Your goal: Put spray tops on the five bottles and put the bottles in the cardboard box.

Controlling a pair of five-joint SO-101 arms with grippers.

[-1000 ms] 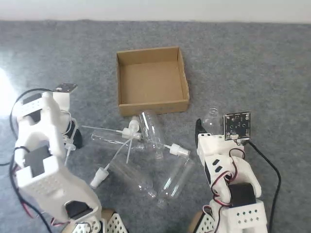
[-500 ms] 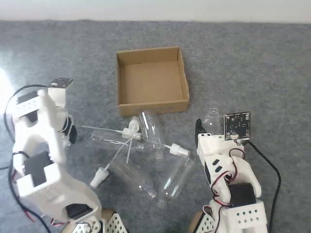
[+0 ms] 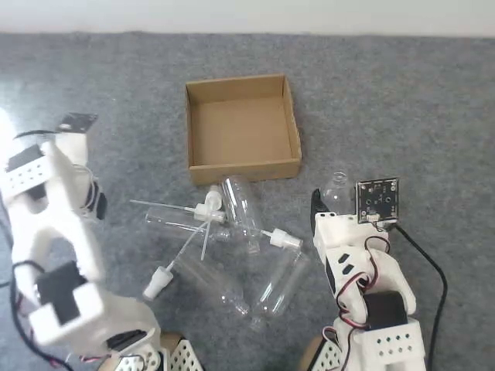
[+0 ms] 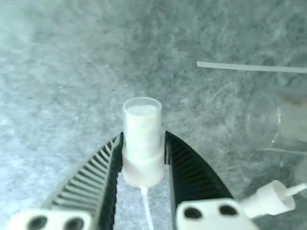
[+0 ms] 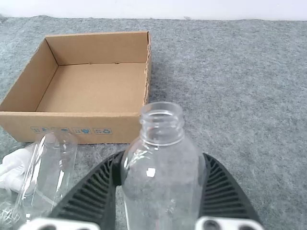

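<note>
Early stage of the capping task, as judged from the layout. The cardboard box (image 3: 244,171) stands empty at the far side of the bench (image 3: 402,100), and no bottle appears to carry a top, so all five cappings and all five placements seem to remain. The left end effector (image 4: 143,139), at the left of the scene, is pinched on a white spray top (image 4: 142,120), whose thin tube hangs below it. The right end effector (image 5: 162,160), to the right of the pile and nearer than the box, is clamped around an upright open bottle (image 5: 162,143); its neck is bare. Bottles number five: the held one and four loose bottles lying in a pile between the arms (image 3: 241,212) (image 3: 179,222) (image 3: 213,284) (image 3: 280,284). Spray tops: one held and three loose spray tops plainly seen among the pile (image 3: 210,203) (image 3: 285,240) (image 3: 157,284); a fifth cannot be made out with certainty among the crossing tubes.
</note>
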